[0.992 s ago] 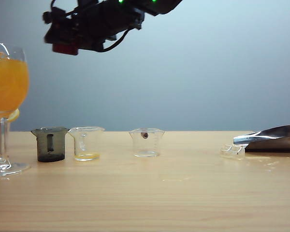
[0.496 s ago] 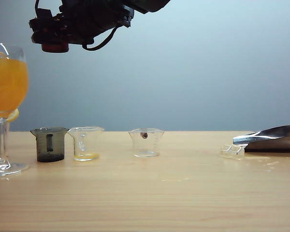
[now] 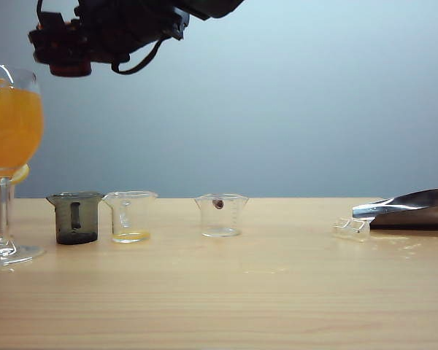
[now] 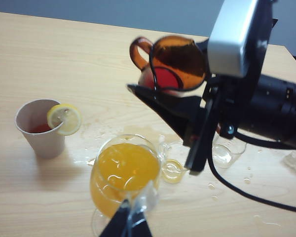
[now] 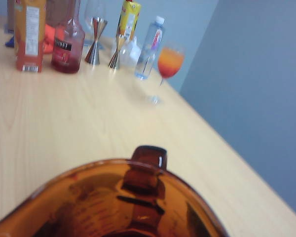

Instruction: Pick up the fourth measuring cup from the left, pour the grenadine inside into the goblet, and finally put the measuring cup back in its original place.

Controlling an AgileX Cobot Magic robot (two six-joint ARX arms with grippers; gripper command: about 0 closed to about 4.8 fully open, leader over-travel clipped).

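The fourth measuring cup (image 4: pixel 175 61) is held roughly upright by the right end effector (image 4: pixel 187 106) short of the goblet (image 4: pixel 124 173); grenadine (image 4: pixel 163 79) is not yet poured; the return remains; the left end effector (image 4: pixel 129 224) is seen nearly closed beside the goblet.

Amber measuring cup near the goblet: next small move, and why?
Probably move it over the goblet. The right pincer holds the translucent amber-red plastic measuring cup roughly upright, short of the tall clear stemmed goblet of orange juice, dark red grenadine pooled at the cup's bottom, no stream visible.
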